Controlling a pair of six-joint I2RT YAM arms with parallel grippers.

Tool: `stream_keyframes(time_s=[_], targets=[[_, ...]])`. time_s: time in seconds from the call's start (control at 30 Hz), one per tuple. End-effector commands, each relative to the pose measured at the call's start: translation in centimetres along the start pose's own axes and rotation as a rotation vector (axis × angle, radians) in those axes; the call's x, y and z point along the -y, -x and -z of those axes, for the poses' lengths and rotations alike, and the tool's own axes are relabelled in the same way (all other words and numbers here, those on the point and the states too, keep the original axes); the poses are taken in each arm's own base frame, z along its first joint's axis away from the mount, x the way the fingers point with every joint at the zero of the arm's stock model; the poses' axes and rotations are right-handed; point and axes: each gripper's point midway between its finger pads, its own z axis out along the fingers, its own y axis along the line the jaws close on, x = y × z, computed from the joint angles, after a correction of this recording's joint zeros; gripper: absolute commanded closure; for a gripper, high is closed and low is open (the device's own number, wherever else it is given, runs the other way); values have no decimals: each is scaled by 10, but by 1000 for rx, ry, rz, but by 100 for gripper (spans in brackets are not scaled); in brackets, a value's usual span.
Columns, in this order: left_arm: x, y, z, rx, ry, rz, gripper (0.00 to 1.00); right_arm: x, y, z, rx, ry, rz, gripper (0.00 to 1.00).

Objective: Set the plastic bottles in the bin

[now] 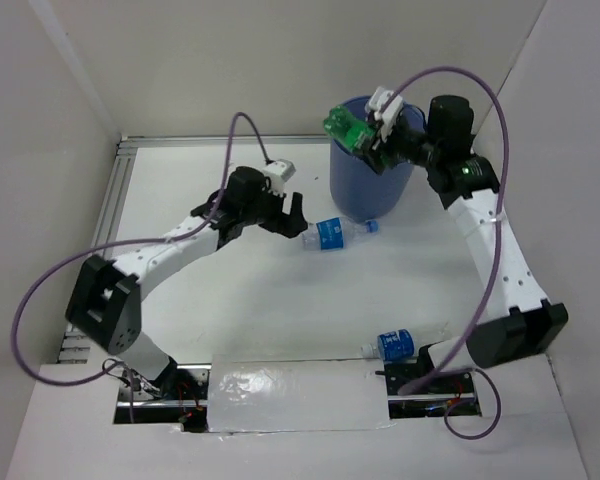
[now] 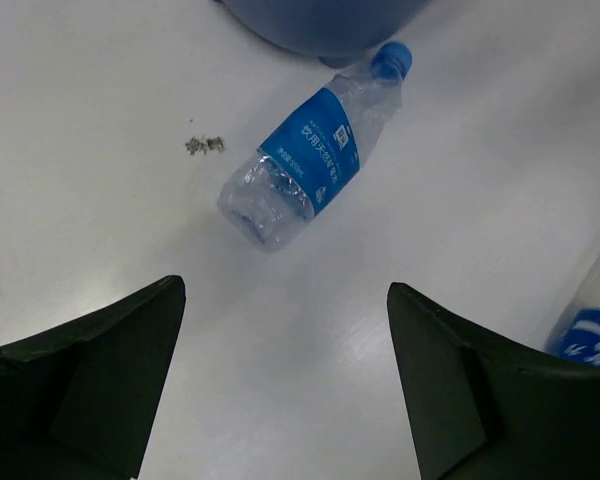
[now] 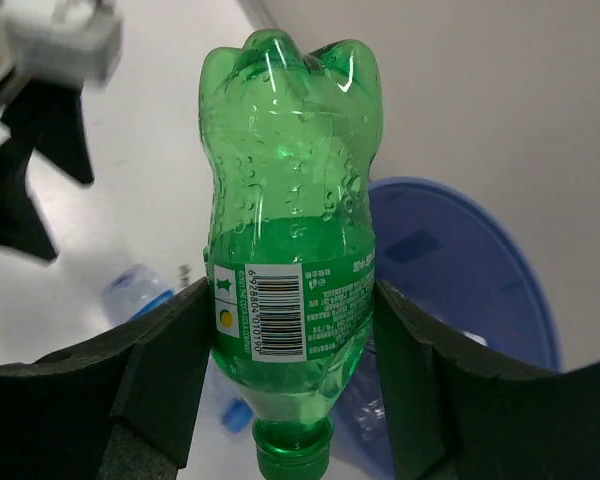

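Note:
My right gripper [image 1: 365, 135] [image 3: 290, 292] is shut on a green plastic bottle [image 1: 345, 126] [image 3: 290, 200], gripped across its labelled middle with the cap toward the camera. It hangs over the left rim of the blue bin [image 1: 372, 175] [image 3: 480, 260]. A clear bottle with a blue label and blue cap [image 1: 332, 233] [image 2: 315, 160] lies on the table just in front of the bin [image 2: 320, 20], cap toward it. My left gripper [image 1: 292, 215] [image 2: 285, 290] stands open just left of that bottle, nothing between its fingers.
A squat blue-labelled bottle [image 1: 392, 344] lies by the right arm's base. The edge of a blue-labelled bottle [image 2: 592, 325] shows at the right of the left wrist view. White walls enclose the table on three sides. A small dark smudge [image 2: 205, 145] marks the tabletop.

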Motion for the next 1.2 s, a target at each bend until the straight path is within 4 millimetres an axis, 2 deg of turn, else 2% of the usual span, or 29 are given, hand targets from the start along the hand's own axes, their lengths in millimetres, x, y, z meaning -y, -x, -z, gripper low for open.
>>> stream_keyframes(time_s=[0.0, 0.03, 0.07, 0.13, 0.17, 0.2, 0.23, 0.27, 0.33, 0.37, 0.4, 0.47, 0.5, 0.53, 0.6, 0.63, 0.67, 0.7, 0.73, 0.77, 0.8, 0.83, 0.87, 0.9, 1.0, 1.03, 1.07, 1.1, 1.17], targets=[[17, 1, -27, -64, -216, -276, 6, 65, -7, -15, -13, -165, -99, 71], [27, 1, -35, -61, -245, -320, 2, 74, -12, -18, -25, -182, -112, 69], [23, -9, -46, -83, -236, -348, 2, 83, -32, -31, -55, -179, -149, 69], [29, 1, -59, -33, -225, -438, 1, 102, -38, -34, -58, -219, -189, 59], [35, 2, -64, -24, -219, -465, 1, 103, -51, -45, -75, -207, -219, 48], [28, -6, -78, -46, -190, -494, 1, 112, -50, -43, -75, -223, -235, 22], [29, 5, -83, -33, -182, -513, 1, 115, -55, -41, -82, -216, -248, 7], [28, -2, -89, -64, -175, -524, 1, 108, -63, -40, -104, -178, -282, 0], [22, -21, -104, -116, -173, -564, 1, 99, -58, -34, -64, -90, -297, 0], [26, -22, -106, -116, -182, -583, 1, 102, -59, -19, -53, -83, -299, 0], [25, -24, -108, -103, -183, -597, 1, 87, -45, -7, -2, -6, -283, 0], [26, -45, -121, -137, -189, -629, 1, 67, -55, 13, 18, 99, -265, 0], [17, -42, -128, -138, -140, -633, 1, 32, -60, 27, -4, 205, -316, 0], [16, -46, -135, -147, -119, -650, 1, 11, -66, 31, 28, 288, -191, 0], [-1, -56, -150, -181, -45, -636, 1, -30, -74, 49, -3, 365, -213, 0], [-5, -49, -156, -154, -7, -620, 1, -54, -94, 51, -20, 412, -218, 0], [-6, -46, -160, -149, 7, -621, 1, -71, -101, 57, -29, 440, -224, 0], [-16, -59, -169, -187, 37, -606, 1, -89, -98, 66, -39, 455, -201, 0], [-18, -59, -172, -205, 52, -590, 3, -114, -118, 67, -79, 492, -238, 0], [-21, -67, -175, -230, 53, -589, 5, -126, -122, 70, -90, 501, -237, 0], [-23, -72, -177, -240, 56, -575, 10, -133, -117, 76, -82, 481, -194, 0], [-24, -78, -174, -266, 59, -561, 17, -152, -129, 78, -110, 502, -230, 0], [-22, -78, -174, -271, 49, -559, 27, -157, -132, 81, -119, 493, -235, 0], [-18, -82, -173, -283, 44, -550, 51, -163, -133, 82, -122, 492, -224, 0], [-11, -70, -155, -258, 46, -518, 94, -182, -144, 91, -156, 480, -211, 6], [-5, -64, -148, -236, 33, -504, 100, -186, -150, 95, -175, 479, -174, 11], [2, -56, -138, -212, 16, -495, 100, -199, -159, 98, -195, 510, -179, 17], [15, -38, -114, -157, -11, -483, 100, -208, -166, 100, -214, 537, -176, 35], [47, -20, -87, -90, -134, -489, 100, -232, -185, 112, -258, 604, -171, 45]])
